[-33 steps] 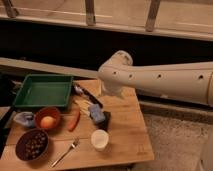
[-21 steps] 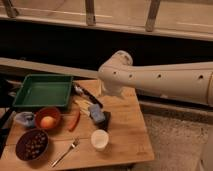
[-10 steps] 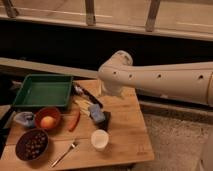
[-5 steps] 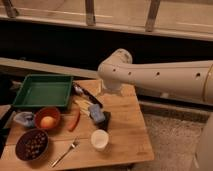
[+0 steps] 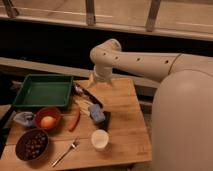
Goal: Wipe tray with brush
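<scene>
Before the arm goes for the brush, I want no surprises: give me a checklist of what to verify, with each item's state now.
1. Brush free to grasp: it lies on the table beside the tray, unheld. Ok.
2. Gripper ready: it hangs over the table's far edge, close to the brush's far end, open and empty. Ok.
3. Tray accessible: it sits flat on the table, with nothing seen inside. Ok.
4. Clearance around the brush: the blue sponge sits by its near end; touching or apart, cannot tell.
5. Which end carries the brush head: cannot tell.
</scene>
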You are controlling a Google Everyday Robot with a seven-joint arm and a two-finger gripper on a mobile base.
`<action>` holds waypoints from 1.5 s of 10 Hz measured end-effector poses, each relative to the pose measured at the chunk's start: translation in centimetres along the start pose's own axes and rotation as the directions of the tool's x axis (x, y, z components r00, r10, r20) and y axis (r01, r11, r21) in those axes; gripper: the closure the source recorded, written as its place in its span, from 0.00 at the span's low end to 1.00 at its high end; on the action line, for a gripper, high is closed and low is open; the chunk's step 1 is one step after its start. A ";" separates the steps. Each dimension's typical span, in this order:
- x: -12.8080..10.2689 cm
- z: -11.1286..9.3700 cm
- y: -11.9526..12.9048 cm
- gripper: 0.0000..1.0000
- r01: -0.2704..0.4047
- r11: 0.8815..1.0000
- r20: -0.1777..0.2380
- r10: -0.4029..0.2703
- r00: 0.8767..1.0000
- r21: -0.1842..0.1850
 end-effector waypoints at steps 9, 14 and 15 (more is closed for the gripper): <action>-1.8 1.4 -1.2 0.20 0.329 0.944 0.153 -0.322 0.934 -0.025; -2.3 5.6 1.9 0.20 0.299 0.953 0.153 -0.289 0.945 -0.043; -2.5 5.9 2.0 0.20 0.296 0.953 0.143 -0.286 0.948 -0.060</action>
